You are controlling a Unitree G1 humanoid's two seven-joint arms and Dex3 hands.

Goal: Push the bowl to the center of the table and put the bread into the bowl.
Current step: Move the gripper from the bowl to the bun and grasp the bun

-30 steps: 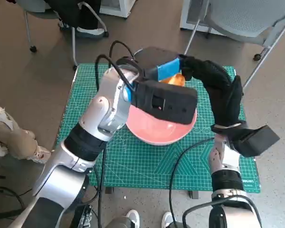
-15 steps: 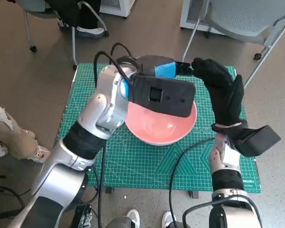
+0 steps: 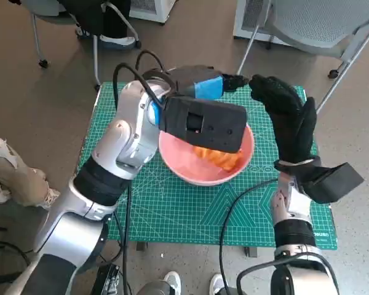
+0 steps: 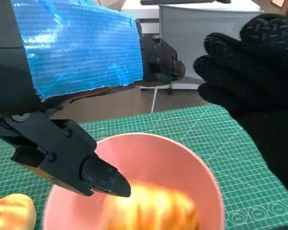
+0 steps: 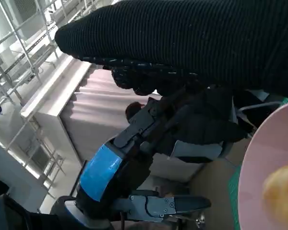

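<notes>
The bread [image 3: 218, 157] lies inside the pink bowl [image 3: 178, 161], on the bowl's bottom toward its right wall; it is orange-brown and partly hidden in the head view by the black camera box on the left wrist. In the left wrist view the bread [image 4: 153, 208] shows blurred within the bowl [image 4: 201, 167], free of any fingers. The bowl stands on the green cutting mat [image 3: 172, 209] that covers the surface, roughly midway between the left and right edges and somewhat toward the far edge.

The left hand [image 3: 203, 86] is above the bowl's far rim, blue tape uppermost. Its fingers [image 4: 93, 170] are apart and hold nothing; one dark fingertip hangs over the bowl's interior, close to the bread, and whether it touches cannot be told.

The right hand [image 3: 286, 117] is over the far right part of the surface, just beside the bowl's right rim, gloved fingers extended and spread, holding nothing. Its fingertips lie near those of the left hand.

A second piece of bread [image 4: 12, 211] lies on the mat outside the bowl, visible in the left wrist view only.

Beyond the far edge are chair legs [image 3: 95, 55] on the brown floor, and a grey mesh chair [image 3: 320, 24] at the far right corner.
</notes>
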